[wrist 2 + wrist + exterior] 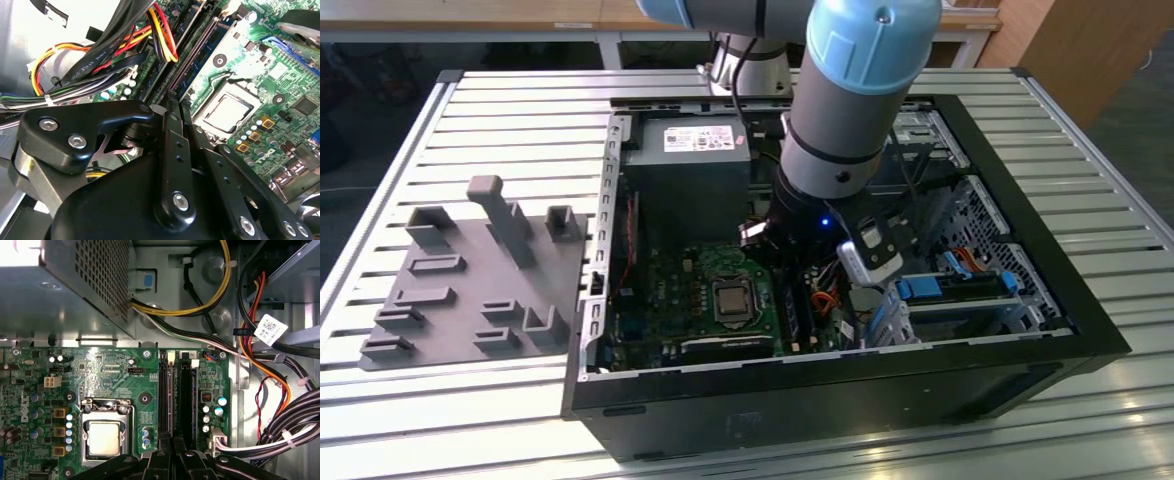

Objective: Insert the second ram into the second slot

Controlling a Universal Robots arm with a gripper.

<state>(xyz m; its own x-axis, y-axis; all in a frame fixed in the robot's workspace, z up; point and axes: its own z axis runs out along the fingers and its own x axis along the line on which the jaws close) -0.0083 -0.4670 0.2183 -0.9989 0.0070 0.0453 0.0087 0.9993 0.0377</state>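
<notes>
My gripper reaches down into the open computer case. Its black fingers are drawn together over the near end of the memory slots, beside the processor socket. In the second wrist view the gripper shows the same narrow closure. The second ram appears as a thin dark strip seen edge-on. It runs from between the tips along the slot nearer the socket, and its label is hidden. In the exterior view the arm covers the fingers.
Cable bundles hang close beside the fingers and cross the case past the slots. The power supply box stands behind the green board. A grey holder plate lies on the slatted table at the exterior view's left.
</notes>
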